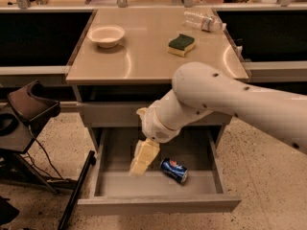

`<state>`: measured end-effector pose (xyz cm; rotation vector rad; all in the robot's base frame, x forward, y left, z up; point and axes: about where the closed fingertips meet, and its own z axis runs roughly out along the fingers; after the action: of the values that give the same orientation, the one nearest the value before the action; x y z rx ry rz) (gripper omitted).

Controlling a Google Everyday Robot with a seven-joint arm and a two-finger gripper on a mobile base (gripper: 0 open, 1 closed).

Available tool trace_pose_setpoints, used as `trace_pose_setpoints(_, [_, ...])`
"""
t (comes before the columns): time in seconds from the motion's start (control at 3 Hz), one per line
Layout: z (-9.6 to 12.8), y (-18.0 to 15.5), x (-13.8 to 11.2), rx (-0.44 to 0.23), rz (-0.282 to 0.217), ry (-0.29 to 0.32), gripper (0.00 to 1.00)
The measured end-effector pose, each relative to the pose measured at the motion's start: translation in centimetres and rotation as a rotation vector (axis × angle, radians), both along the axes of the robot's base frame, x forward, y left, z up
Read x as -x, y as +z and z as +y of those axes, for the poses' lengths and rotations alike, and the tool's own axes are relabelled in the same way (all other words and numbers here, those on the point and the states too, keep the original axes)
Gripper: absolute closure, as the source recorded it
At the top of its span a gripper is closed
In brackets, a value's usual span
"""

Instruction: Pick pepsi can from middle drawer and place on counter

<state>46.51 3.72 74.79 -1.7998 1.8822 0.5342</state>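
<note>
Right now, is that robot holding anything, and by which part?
Nothing. The gripper hangs over the middle drawer, left of the pepsi can lying on its floor.

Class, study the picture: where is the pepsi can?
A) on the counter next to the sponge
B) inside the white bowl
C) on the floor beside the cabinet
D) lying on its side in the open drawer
D: the pepsi can lies on its side on the floor of the open middle drawer, just right of the gripper, which hangs down into the drawer.
</note>
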Motion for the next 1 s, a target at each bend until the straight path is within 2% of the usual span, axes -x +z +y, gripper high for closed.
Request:
trace_pose_setpoints(0.33, [1.4, 0.1, -0.6, -0.008, 0.008, -0.033, 0.0])
trace_pose_setpoints(0.67, [1.3, 0.1, -0.5, -0.007, 0.008, -0.032, 0.0])
trace_pose_setpoints(1.0, [-0.7, -2.2, -1.2, 0.027, -0.002, -0.119, 0.0])
